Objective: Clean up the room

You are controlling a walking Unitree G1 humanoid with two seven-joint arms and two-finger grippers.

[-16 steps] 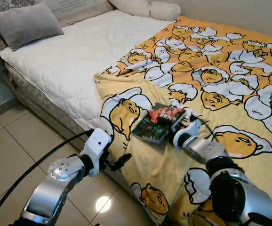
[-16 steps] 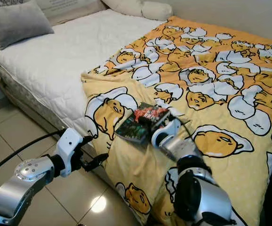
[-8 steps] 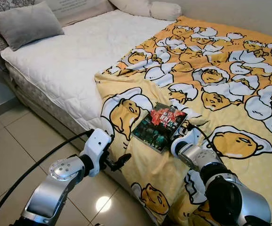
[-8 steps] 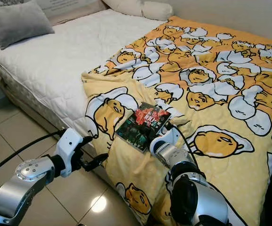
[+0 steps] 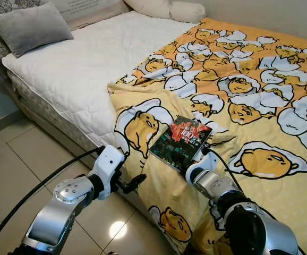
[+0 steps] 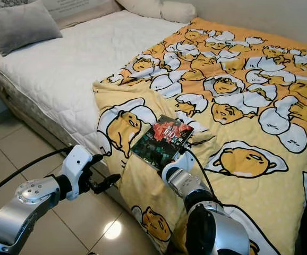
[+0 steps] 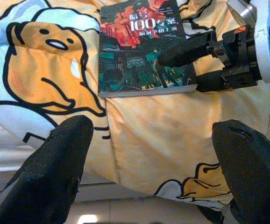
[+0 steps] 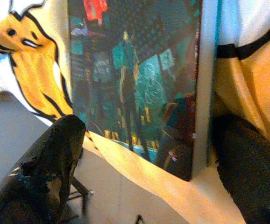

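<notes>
Far left there's a grey pillow (image 5: pixel 30 26) sitting on the bare white mattress (image 5: pixel 84 69), with tiled floor (image 5: pixel 15 175) in front of the bed; near left, the left gripper (image 5: pixel 135 181) hangs over that floor just off the mattress edge, a black cable (image 5: pixel 36 191) trailing from its arm; its two black fingers (image 7: pixel 55 172) are spread wide apart with nothing between them, and from its wrist view they frame the blanket's hanging edge and the book beyond.

Moving right, the yellow cartoon-egg blanket (image 5: pixel 249 106) covers the right part of the bed and drapes over the near edge; the book (image 5: pixel 180 142), dark cover with red at the top and "100" on it, lies flat on the blanket close to that near edge, tilted a bit.

Just right of it and nearer, the right gripper (image 7: pixel 198 65) is at the book's near right corner; in the left wrist view one finger lies across the cover and the other sits below the book's edge, so the fingers are parted around that corner, but I can't tell if they're actually pinching it; the right wrist view has the cover up close between its fingers (image 8: pixel 55 163).
</notes>
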